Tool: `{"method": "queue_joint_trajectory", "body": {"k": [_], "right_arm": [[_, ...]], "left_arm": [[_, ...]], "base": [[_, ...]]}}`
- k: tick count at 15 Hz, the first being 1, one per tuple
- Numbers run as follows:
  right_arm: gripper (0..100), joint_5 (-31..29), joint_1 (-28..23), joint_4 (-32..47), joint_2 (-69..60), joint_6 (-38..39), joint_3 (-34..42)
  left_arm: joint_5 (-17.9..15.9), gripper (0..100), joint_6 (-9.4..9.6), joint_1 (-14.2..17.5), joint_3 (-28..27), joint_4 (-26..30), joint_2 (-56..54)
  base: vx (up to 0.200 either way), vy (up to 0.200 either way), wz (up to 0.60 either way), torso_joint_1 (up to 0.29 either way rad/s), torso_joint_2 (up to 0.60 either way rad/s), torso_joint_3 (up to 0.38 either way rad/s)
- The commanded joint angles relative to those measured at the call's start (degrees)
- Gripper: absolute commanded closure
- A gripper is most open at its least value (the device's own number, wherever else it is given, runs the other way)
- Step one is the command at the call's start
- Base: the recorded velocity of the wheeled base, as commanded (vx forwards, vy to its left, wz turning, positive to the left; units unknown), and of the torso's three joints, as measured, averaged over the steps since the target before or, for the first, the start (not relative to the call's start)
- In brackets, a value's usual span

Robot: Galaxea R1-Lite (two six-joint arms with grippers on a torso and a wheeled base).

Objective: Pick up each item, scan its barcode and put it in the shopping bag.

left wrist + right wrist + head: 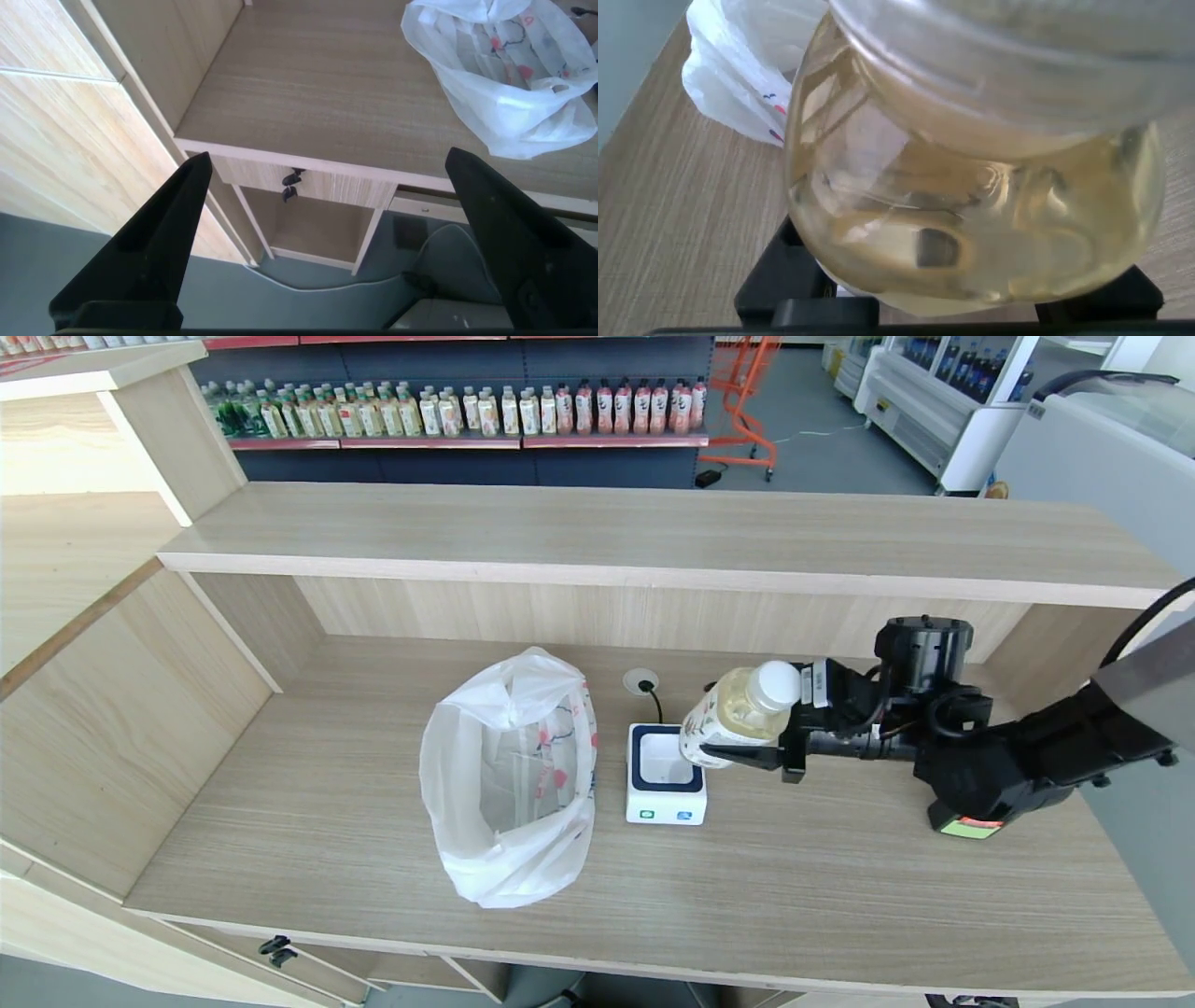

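On a pale wood-grain counter [840, 877], a crinkled, thin white plastic bag [509, 775] is standing open. The left hand [327, 159] is hanging spread wide and empty off the counter's front edge. The right hand [747, 737] is clamping a tilted, clear, rounded bottle [724, 714] of yellowish drink just beside the small square white scanner [665, 786]. Scanning appears to be under way. The next move likely calls for turning the barcode toward the scanner's window.
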Motion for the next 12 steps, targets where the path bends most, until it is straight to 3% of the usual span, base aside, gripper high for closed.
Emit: {"method": "queue_joint_trajectory", "body": {"k": [1, 4, 10, 12], "right_arm": [[100, -1.4, -2.1, -0.1, -18.0, 16.8, 11.2], [100, -8.7, -2.1, 0.0, -29.4, 37.7, 20.4], [100, -25.2, -1.8, 0.3, -35.8, 50.0, 25.0], [100, -26.3, -1.7, 0.3, -37.3, 50.5, 27.5]], "left_arm": [[0.0, 0, -0.01, 0.0, 0.0, 0.0, 0.0], [0.1, 0, -0.01, 0.0, 0.0, 0.0, 0.0], [0.0, 0, -0.01, 0.0, 0.0, 0.0, 0.1], [0.1, 0, 0.08, 0.0, 0.0, 0.0, 0.0]], "base": [[0.000, 0.000, 0.00, 0.000, 0.00, 0.000], [0.000, 0.000, 0.00, 0.000, 0.00, 0.000], [0.000, 0.000, 0.00, 0.000, 0.00, 0.000], [0.000, 0.000, 0.00, 0.000, 0.00, 0.000]]}}
